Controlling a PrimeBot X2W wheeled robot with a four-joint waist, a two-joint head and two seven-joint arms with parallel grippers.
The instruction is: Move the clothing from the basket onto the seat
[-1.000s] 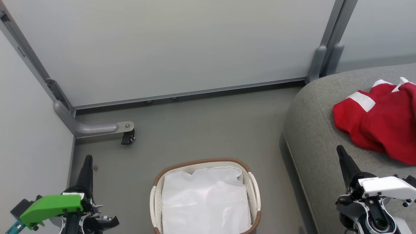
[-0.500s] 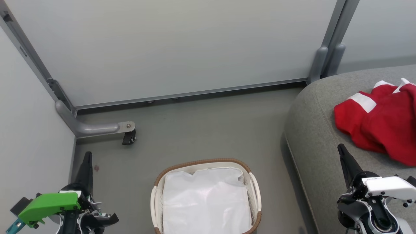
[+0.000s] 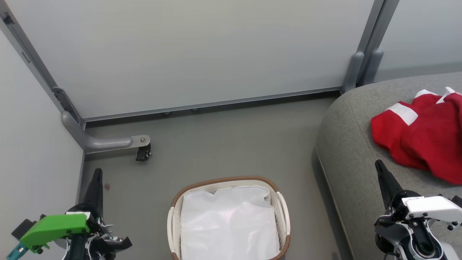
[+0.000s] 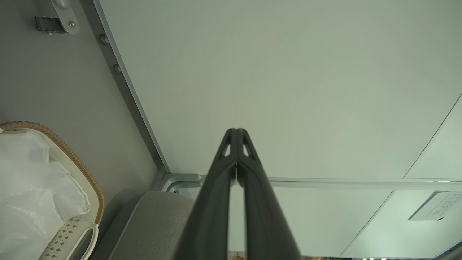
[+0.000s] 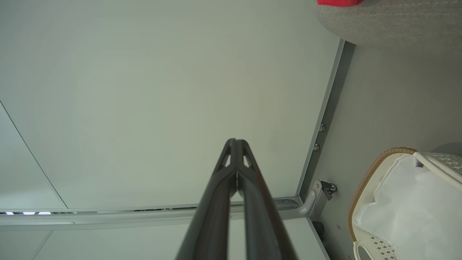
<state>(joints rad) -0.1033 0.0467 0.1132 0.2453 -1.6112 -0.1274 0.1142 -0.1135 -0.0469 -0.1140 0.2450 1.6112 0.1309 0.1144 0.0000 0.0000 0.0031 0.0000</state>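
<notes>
Though frame edge crops the clothing [image 3: 422, 141], it lies on seat [image 3: 350, 144]; basket [image 3: 223, 179] cut off at btm, sheet [image 3: 227, 224] inside. Left end effector [image 3: 97, 171] & right end effector [image 3: 378, 163] closed, empty.

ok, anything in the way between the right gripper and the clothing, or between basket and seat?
Nothing visible. The clothing already lies on the seat, just ahead of the shut right gripper. Just floor lies between the basket and the seat.

clothing [image 3: 422, 139] on seat [image 3: 346, 151], right of basket [image 3: 283, 209]; sheet [image 3: 227, 224] in basket.
</notes>
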